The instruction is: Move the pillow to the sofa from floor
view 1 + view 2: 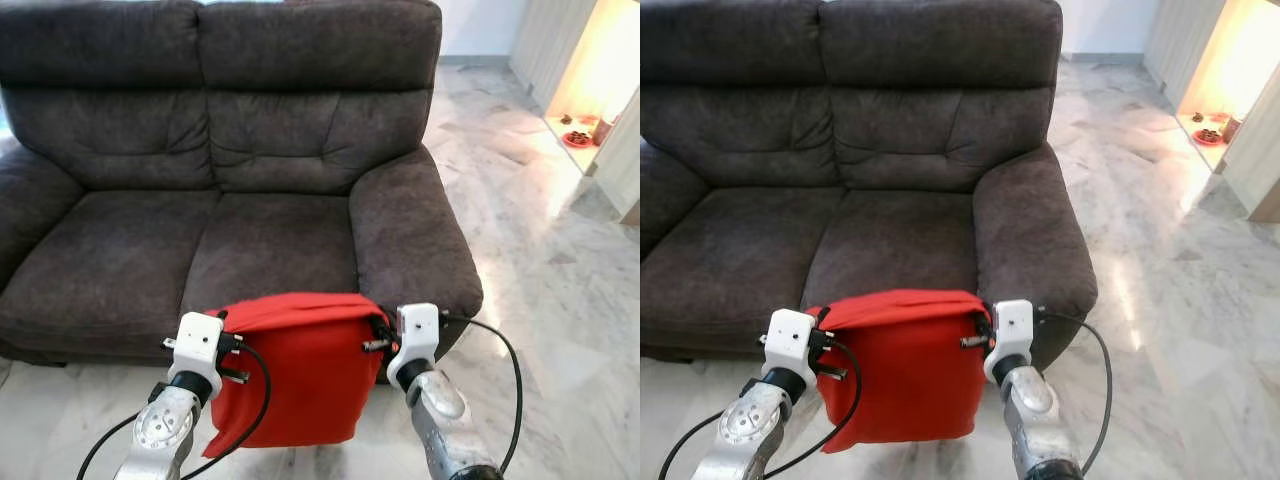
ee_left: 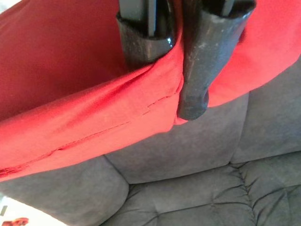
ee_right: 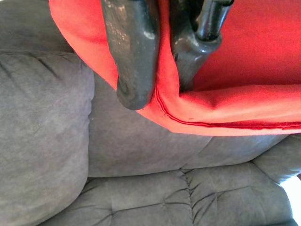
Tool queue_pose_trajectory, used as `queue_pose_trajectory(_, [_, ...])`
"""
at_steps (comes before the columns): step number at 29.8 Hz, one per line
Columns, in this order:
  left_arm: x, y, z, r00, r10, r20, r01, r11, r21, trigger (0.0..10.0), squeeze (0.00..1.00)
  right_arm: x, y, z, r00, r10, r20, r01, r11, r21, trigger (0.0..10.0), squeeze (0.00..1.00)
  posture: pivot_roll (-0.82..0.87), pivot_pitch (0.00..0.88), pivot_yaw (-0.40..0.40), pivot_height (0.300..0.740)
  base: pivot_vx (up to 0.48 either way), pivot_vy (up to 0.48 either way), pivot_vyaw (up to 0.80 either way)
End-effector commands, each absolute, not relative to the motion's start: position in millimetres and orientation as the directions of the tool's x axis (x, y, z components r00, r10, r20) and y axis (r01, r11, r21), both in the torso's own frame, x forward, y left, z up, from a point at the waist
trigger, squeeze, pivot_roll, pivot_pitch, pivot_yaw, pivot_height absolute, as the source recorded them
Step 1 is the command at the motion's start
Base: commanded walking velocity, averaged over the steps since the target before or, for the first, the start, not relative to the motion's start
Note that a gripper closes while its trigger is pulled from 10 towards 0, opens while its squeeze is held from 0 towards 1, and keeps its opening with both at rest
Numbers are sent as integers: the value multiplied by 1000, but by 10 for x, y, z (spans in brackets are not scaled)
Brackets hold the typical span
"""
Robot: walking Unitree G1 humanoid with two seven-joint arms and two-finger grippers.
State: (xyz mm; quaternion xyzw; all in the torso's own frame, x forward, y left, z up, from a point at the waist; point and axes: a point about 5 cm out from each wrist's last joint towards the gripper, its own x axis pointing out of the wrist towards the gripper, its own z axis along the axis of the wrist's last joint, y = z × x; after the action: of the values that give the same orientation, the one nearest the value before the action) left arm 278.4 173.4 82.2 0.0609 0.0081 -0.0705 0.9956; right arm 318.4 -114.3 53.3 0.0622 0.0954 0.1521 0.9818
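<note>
Both arms reach forward; the left tool [image 2: 167, 61] and right tool [image 3: 162, 66] each pinch fabric between their fingers.

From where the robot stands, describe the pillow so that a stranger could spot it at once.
Find the dark sofa. In front of its right seat hangs the pillow, its top corners pinched by the left gripper and right gripper. It is the one large bright red thing.

Head pair: you look forward and down at the sofa [image 1: 250, 200] from near | wrist cams: you look along the fingers, close up | all share sofa cushions.
</note>
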Motion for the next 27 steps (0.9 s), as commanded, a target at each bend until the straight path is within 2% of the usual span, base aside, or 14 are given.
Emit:
queue_pose_trajectory(1, [2795, 1977, 994, 997, -49, 59, 40, 990, 134, 10000, 0, 3266, -1313, 673, 969, 223, -104, -204, 965, 166, 10000, 0, 74, 109, 5, 740, 0, 0, 0])
queue_pose_trajectory(12, [2772, 2022, 1014, 997, -30, 70, 20, 991, 133, 10000, 0, 3271, -1266, 704, 967, 236, -93, -216, 959, 181, 10000, 0, 76, 108, 4, 740, 0, 0, 0])
queue_pose_trajectory(27, [2795, 2094, 1094, 996, -21, 89, 8, 989, 146, 10000, 0, 3331, -1232, 854, 974, 222, -40, -209, 957, 202, 10000, 0, 74, 107, 3, 740, 278, 0, 0])
